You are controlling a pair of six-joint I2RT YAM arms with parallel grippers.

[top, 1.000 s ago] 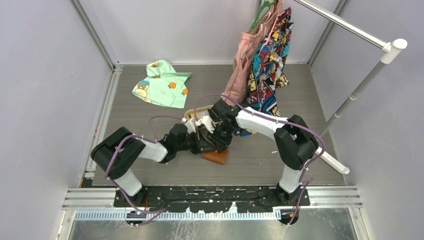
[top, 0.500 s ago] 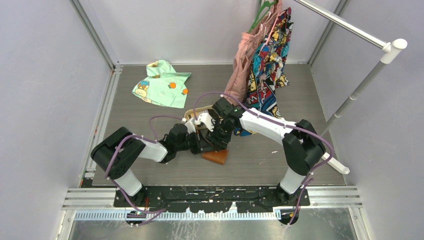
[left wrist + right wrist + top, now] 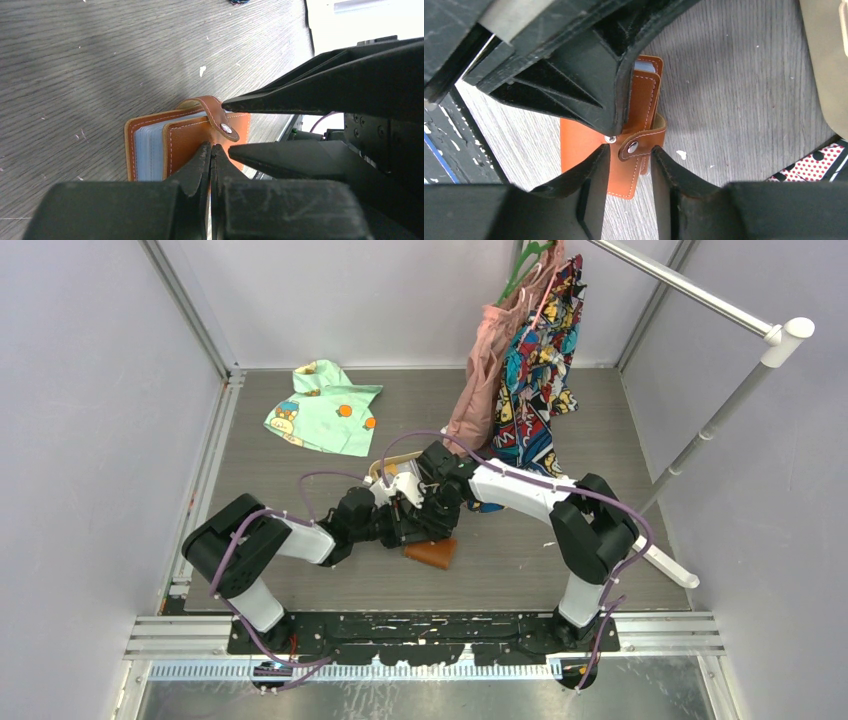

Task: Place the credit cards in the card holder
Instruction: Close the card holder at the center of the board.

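No lettering, brand, number or sign can be read in any view. The wallet [image 3: 192, 137] shows only plain leather, stitching and a bare snap. Any lettering on the comic-print shirt [image 3: 535, 375] is too small to read.

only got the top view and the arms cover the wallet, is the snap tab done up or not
Observer: Looks undone. In the right wrist view the snap tab sits loose between the open fingers of the right gripper.
Operator: what's the left one doing
Observer: The left gripper is shut, tip against the front cover of the card holder.
Operator: any card in a gripper
Observer: None visible. Only the pale blue inner sleeves show.
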